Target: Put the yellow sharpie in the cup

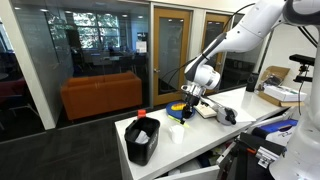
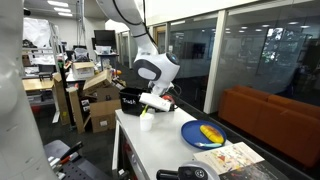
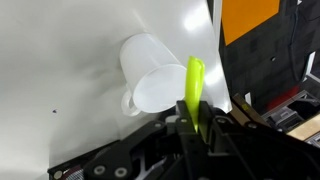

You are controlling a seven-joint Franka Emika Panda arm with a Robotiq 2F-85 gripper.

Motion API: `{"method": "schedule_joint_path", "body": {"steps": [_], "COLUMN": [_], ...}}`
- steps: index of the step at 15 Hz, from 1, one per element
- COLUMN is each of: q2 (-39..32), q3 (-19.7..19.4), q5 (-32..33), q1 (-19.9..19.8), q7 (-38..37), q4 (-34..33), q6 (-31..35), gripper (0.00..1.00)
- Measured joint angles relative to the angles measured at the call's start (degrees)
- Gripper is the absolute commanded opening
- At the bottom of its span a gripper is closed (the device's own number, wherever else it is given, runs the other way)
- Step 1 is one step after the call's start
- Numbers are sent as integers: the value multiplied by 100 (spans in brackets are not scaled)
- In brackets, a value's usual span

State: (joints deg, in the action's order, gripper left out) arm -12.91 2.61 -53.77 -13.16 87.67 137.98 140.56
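Observation:
In the wrist view my gripper (image 3: 195,122) is shut on the yellow sharpie (image 3: 194,85), which sticks out straight from between the jaws. Its tip lies over the right rim of the small white cup (image 3: 153,82), whose opening faces the camera. In both exterior views the gripper (image 1: 189,97) (image 2: 153,101) hangs above the white table, just over the cup (image 1: 177,132) (image 2: 146,122). The sharpie is small but can be made out there.
A large black bin (image 1: 141,142) (image 2: 130,100) with white crumpled stuff stands beside the cup. A blue plate (image 1: 178,109) (image 2: 196,135) with a rounder yellow object lies behind it. Papers and a black device (image 1: 226,114) lie further along. The table edge (image 3: 214,40) runs close to the cup.

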Motion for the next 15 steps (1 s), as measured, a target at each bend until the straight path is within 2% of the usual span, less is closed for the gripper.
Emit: {"method": "schedule_joint_path", "body": {"steps": [8,15], "q2": [-51,-349], "q3": [-5,-39], "q5": [-638,-1521], "q1": [336,360], "q7": [58,796], "q4": [1,-22], "q6": [293,360], "gripper": [4,4]}}
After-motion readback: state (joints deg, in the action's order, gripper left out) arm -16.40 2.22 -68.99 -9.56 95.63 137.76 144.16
